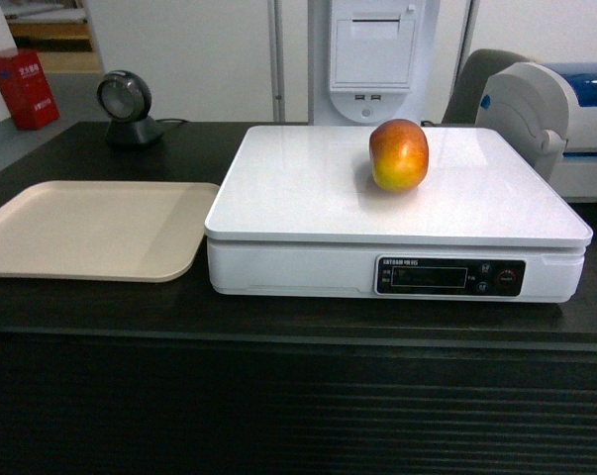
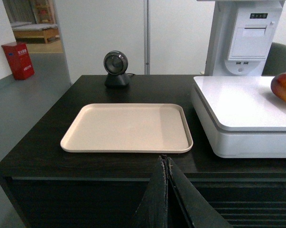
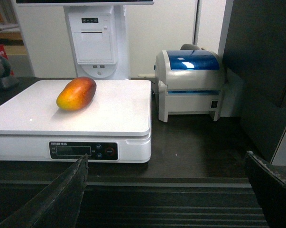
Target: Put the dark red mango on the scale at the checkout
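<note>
The dark red mango [image 1: 398, 154] [image 3: 76, 93] [image 2: 284, 87] lies on the white top of the scale [image 1: 308, 188] [image 3: 114, 111] [image 2: 233, 107], free of any gripper. The scale stands on the black checkout counter [image 1: 278, 317] [image 3: 195, 147] [image 2: 43, 147] with its ribbed front. My left gripper [image 2: 164, 159] is shut with nothing in it, held back in front of the counter edge below the beige tray. My right gripper [image 3: 166, 161] is open and empty, its two fingers wide apart in front of the counter, right of the scale's display. Neither gripper shows in the head view.
A beige tray [image 1: 90, 230] [image 2: 128, 127] lies left of the scale. A round black scanner [image 1: 126, 107] [image 2: 116, 68] stands at the back left. A label printer [image 3: 190, 83] [image 1: 546, 119] sits right of the scale, a white receipt terminal [image 1: 372, 54] behind it.
</note>
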